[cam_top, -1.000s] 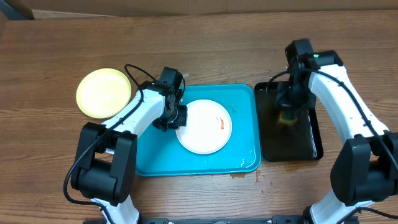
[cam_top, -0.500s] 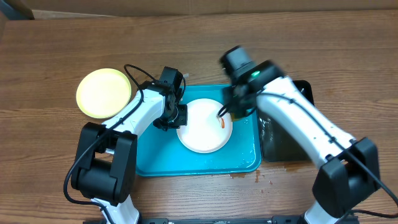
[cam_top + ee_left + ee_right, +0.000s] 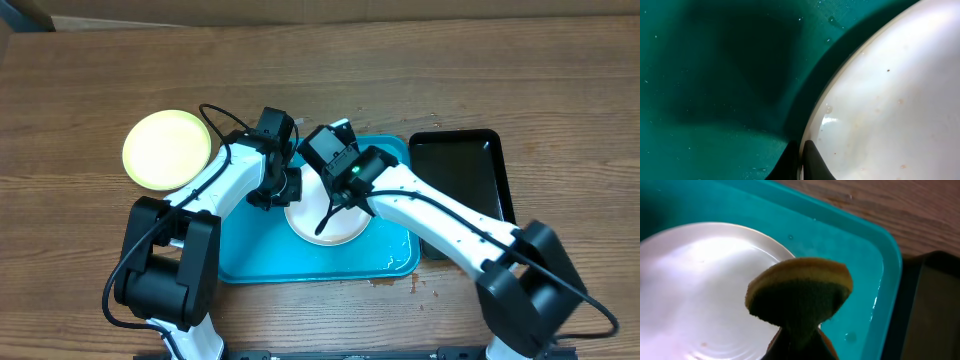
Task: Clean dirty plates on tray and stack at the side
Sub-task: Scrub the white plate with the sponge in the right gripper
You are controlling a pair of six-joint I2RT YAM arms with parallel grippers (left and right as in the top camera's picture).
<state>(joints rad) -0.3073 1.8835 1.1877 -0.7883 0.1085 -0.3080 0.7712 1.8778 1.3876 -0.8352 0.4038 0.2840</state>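
Hovering directly over the white plate [image 3: 700,280], our right tool [image 3: 797,345] pinches the sponge [image 3: 800,295] while our left tool [image 3: 801,157] clamps the plate's rim.

Bright, even light; plate [image 3: 880,95] glares, wrist views perhaps blurred.

The right arm [image 3: 430,210] covers part of the round white plate [image 3: 300,212] overhead, and the right gripper hides the yellow-and-green sponge [image 3: 800,292].
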